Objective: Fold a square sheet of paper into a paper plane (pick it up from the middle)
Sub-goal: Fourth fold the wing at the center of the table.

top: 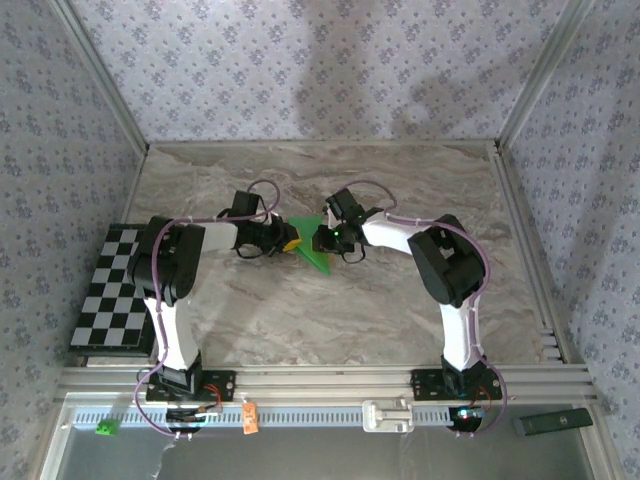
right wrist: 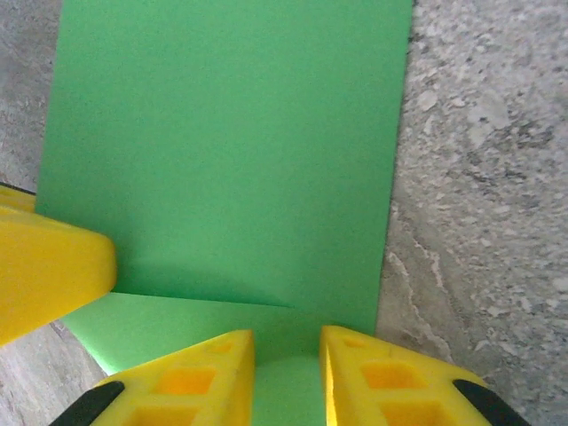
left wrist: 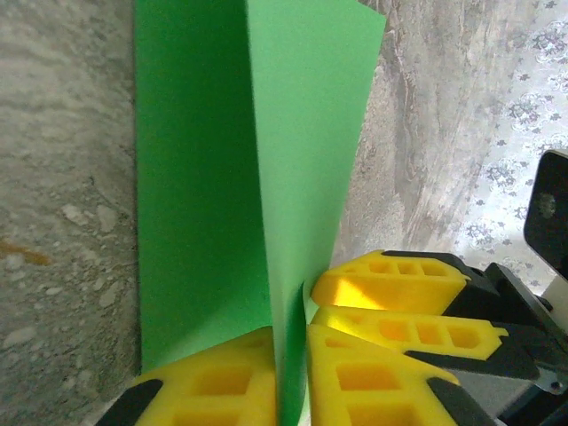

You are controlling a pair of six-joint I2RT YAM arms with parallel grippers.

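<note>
— One grey-veined counter (top: 330,320) takes up most of the overhead view, between patterned walls. What stands on it?
— Two arms. The left arm (top: 175,270) rises from seven o'clock, the right arm (top: 450,265) from five o'clock, and both bend in to meet near the middle.
— Next in size?
— A black-and-white checkered board (top: 112,295), lying flat at the nine o'clock edge, just beside the left arm.
— And the sheet of paper (top: 311,250)?
— Bright green, at the centre of the counter, between the two wrists. It is partly folded: most of it lies flat, and one flap stands up along a crease.
— Who has hold of it?
— Nobody yet; the left fingers (left wrist: 213,386) are still closing. Their wrist camera shows the upright flap running down to six o'clock and passing between the two yellow tips, which do not yet pinch it.
— The right fingers (right wrist: 191,382)?
— Slightly spread, at six o'clock of their own view, with flat paper showing in the gap. Whether the tips press on the sheet I cannot tell.
— Anything smaller?
— A tiny green cube (top: 105,428), off the counter at seven o'clock, on the near frame beside the left base.
</note>
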